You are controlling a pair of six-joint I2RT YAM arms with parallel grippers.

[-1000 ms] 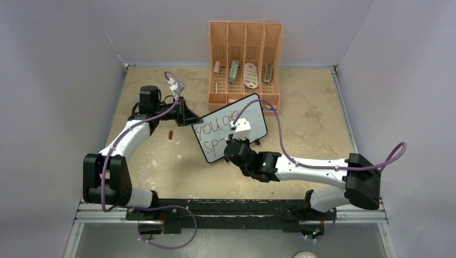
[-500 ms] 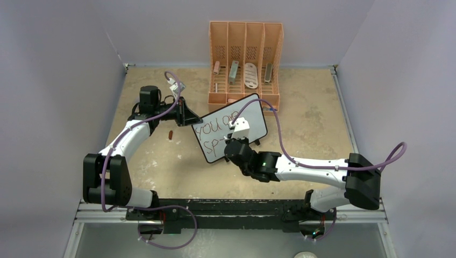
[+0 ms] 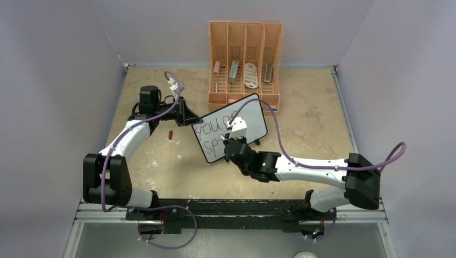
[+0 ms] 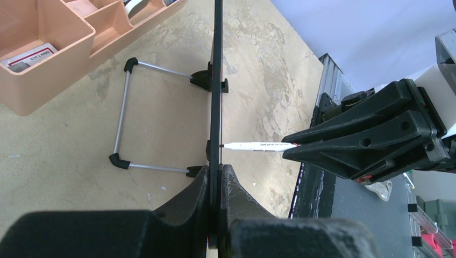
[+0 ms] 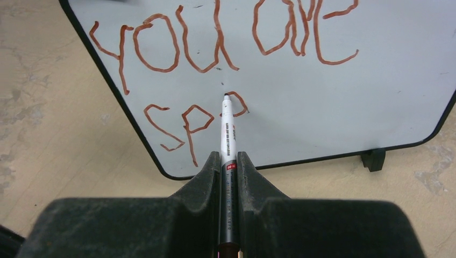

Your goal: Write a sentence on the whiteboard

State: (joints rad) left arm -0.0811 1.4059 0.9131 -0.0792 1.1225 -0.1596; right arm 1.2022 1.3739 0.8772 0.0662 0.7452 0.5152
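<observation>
Right end effector (image 5: 228,159) tight around marker (image 5: 226,126)

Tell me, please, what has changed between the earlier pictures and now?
The right gripper, shut on the marker, shifted slightly left across the whiteboard; its tip now sits at the unfinished letter after "sp". Nothing was grasped or released. The left gripper stays clamped on the board's edge; whiteboard and orange organizer have not moved.

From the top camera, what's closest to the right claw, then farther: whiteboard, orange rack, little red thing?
1. Black-framed whiteboard, just ahead of the right claw.
2. Orange slotted plastic organizer, behind the board.
3. Small red-brown piece, off to the left.
</observation>
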